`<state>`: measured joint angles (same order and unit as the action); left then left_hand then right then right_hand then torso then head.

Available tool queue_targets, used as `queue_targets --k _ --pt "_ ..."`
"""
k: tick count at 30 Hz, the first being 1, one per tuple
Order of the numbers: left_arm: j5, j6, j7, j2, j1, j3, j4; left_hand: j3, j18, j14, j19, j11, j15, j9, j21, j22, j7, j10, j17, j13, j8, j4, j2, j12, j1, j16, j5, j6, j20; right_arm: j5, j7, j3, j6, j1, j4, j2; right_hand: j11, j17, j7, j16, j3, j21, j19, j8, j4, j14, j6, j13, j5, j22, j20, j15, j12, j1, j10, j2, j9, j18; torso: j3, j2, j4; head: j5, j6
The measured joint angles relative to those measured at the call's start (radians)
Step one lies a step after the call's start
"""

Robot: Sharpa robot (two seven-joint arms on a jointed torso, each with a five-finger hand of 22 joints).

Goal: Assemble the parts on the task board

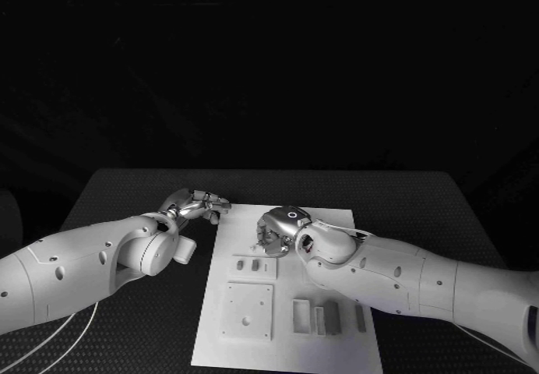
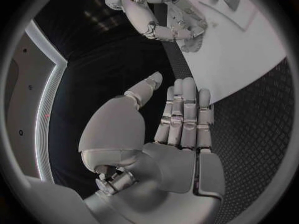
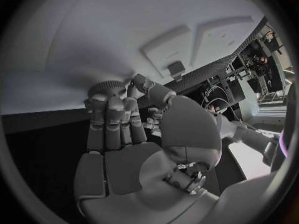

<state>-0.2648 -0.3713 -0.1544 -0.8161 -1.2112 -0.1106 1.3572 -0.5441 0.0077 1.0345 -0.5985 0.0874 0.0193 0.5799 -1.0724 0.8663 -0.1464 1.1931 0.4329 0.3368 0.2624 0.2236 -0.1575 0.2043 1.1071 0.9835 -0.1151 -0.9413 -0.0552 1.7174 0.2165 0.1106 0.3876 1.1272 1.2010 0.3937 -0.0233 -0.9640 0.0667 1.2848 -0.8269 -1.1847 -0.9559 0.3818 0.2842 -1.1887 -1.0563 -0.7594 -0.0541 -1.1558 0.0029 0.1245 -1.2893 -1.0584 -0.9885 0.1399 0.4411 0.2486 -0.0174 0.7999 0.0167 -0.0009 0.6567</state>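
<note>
The white task board [image 1: 325, 234] lies in the middle of the black table. My right hand [image 1: 279, 228] hangs over the board's far part with its fingers pointing down. In the right wrist view my right hand [image 3: 124, 129] curls its fingers and thumb round a small round ridged part [image 3: 109, 86] just above the board [image 3: 81, 40]. My left hand [image 1: 198, 205] floats beside the board's far left corner, off the plate. The left wrist view shows my left hand [image 2: 174, 129] flat, fingers straight, thumb apart, holding nothing, with the right hand [image 2: 165, 25] beyond it.
On the near half of the board sit a small plate with two raised blocks and one slot, a square plate [image 1: 247, 310] and several upright blocks [image 1: 315, 318]. Black table [image 1: 135, 195] surrounds the board. Both forearms cross the table's near corners.
</note>
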Motion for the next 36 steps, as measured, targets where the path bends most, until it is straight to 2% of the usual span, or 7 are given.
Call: queue_targets --k 13,15,18,21,27,33,36 --pt "-0.020 0.014 0.022 0.002 0.000 0.000 -0.003 0.002 0.000 0.000 0.000 0.000 0.000 -0.001 0.000 0.000 -0.003 0.000 0.001 0.000 0.000 -0.007 -0.009 0.004 -0.009 0.000 0.004 0.003 0.000 -0.029 0.006 -0.004 0.015 0.000 0.017 0.013 -0.004 0.000 0.000 0.000 -0.003 0.000 -0.003 0.004 -0.003 -0.005 0.000 -0.001 0.000 0.000 -0.003 0.001 0.000 0.004 -0.004 0.004 -0.001 -0.001 0.0000 0.001 0.0006 -0.001 -0.002" --pt "-0.026 0.018 0.030 0.002 0.000 -0.001 -0.001 0.003 0.000 0.000 0.000 0.000 0.000 -0.002 0.000 0.000 -0.003 0.000 0.002 0.000 0.000 -0.019 -0.016 0.004 -0.016 0.000 0.010 0.003 0.000 -0.034 0.006 -0.009 0.020 -0.001 0.029 0.022 -0.004 0.000 0.001 0.000 -0.003 0.000 -0.003 0.004 -0.003 -0.006 -0.001 -0.001 0.000 0.001 -0.003 0.000 0.000 0.004 -0.004 0.004 -0.001 -0.001 0.0000 0.001 0.0009 -0.001 -0.003" --pt "-0.037 0.027 0.048 0.002 0.000 -0.001 0.001 0.006 0.000 0.004 0.000 0.000 0.004 -0.005 0.000 0.000 -0.004 0.000 0.003 -0.001 0.000 -0.039 -0.026 0.004 -0.037 0.000 0.025 0.012 0.000 -0.046 0.006 -0.026 0.030 0.000 0.054 0.036 -0.004 -0.001 0.001 0.000 -0.003 0.000 -0.003 0.004 -0.003 -0.006 -0.001 -0.002 0.000 0.001 -0.003 0.000 0.000 0.004 -0.004 0.004 -0.001 -0.001 0.0000 0.001 0.0009 -0.001 -0.005" --pt "-0.052 0.041 0.072 0.003 0.000 -0.002 0.002 0.013 0.000 0.004 0.000 -0.005 0.004 -0.012 0.000 0.000 -0.010 -0.006 0.005 -0.006 -0.010 -0.065 -0.043 0.004 -0.066 0.000 0.059 0.026 0.000 -0.069 0.006 -0.041 0.040 0.004 0.077 0.049 -0.004 -0.001 0.001 0.000 -0.003 0.000 -0.003 0.004 -0.002 -0.006 -0.001 -0.002 0.000 0.001 -0.003 0.000 0.000 0.004 -0.004 0.004 -0.001 -0.001 0.0000 0.000 0.0000 0.001 -0.008" --pt "-0.073 0.067 0.114 0.013 0.000 -0.005 0.002 0.015 0.000 0.007 0.000 0.000 0.000 -0.017 0.000 0.001 -0.018 -0.011 0.008 -0.016 -0.011 -0.101 -0.070 -0.006 -0.094 0.000 0.062 0.036 0.000 -0.121 0.007 -0.069 0.056 0.011 0.117 0.072 -0.004 -0.001 0.002 0.000 -0.008 0.000 -0.003 0.004 -0.003 -0.006 -0.002 -0.002 0.000 0.001 -0.003 0.000 0.000 0.004 -0.004 0.004 0.000 -0.002 0.0000 -0.002 -0.0014 0.002 -0.014" --pt "-0.079 0.080 0.138 0.024 0.000 -0.008 0.001 0.008 0.000 0.007 0.000 0.000 0.000 -0.018 0.000 0.001 -0.014 -0.011 0.010 -0.021 -0.011 -0.116 -0.078 -0.012 -0.101 0.000 0.062 0.039 0.000 -0.152 0.009 -0.078 0.066 0.012 0.130 0.076 -0.003 -0.001 0.002 0.000 -0.008 0.000 -0.003 0.003 -0.003 -0.006 -0.002 -0.002 0.000 0.002 -0.003 0.000 0.000 0.004 -0.004 0.004 0.001 -0.002 0.0006 -0.006 -0.0047 0.004 -0.020" --pt "-0.078 0.086 0.147 0.030 0.000 -0.017 0.005 0.004 0.000 0.007 0.000 0.001 0.000 -0.018 0.004 0.001 -0.014 -0.011 0.010 -0.024 -0.011 -0.120 -0.078 -0.018 -0.101 0.000 0.062 0.039 0.000 -0.161 0.010 -0.080 0.069 0.011 0.132 0.076 -0.004 -0.001 0.002 0.000 -0.008 0.000 -0.003 0.001 -0.003 -0.006 -0.002 -0.003 0.000 0.002 -0.003 0.000 0.000 0.004 -0.004 0.004 0.001 -0.002 0.0017 -0.008 -0.0064 0.007 -0.021"
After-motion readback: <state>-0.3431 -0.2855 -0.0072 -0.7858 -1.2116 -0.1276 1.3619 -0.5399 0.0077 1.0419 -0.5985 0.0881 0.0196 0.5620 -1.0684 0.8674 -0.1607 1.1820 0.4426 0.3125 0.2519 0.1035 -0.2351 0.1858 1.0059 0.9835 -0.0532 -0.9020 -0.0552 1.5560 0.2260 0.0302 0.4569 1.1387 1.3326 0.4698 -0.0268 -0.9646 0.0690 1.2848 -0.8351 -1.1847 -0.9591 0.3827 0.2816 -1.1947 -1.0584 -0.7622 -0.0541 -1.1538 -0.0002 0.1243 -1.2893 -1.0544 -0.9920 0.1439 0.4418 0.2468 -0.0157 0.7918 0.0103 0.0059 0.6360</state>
